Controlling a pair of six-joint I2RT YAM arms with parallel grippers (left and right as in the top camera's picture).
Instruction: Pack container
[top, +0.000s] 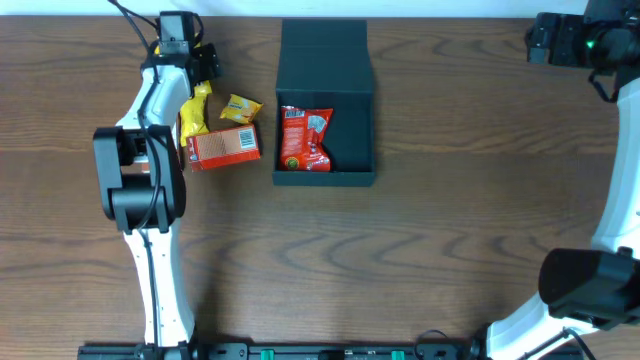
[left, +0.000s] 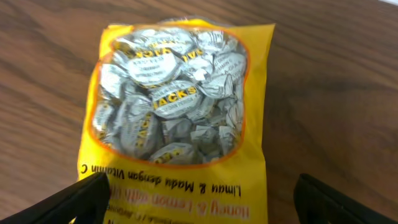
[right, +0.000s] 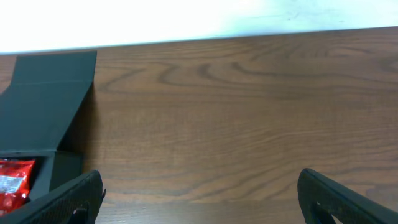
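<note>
Right under the left gripper (left: 200, 194) sits the yellow candy bag (left: 180, 106), long axis running straight away from the wide-open jaws, nothing held. The container (top: 352, 120) is off to the bag's right, lid flipped back, a red snack bag (top: 305, 138) inside with room beside it. Left arm is way closer; right gripper (right: 199, 182) hangs open and empty well off to the far right. A small yellow packet (top: 241, 108) and an orange carton (top: 222, 148) lie between bag and container, so the carry probably has to go over them
</note>
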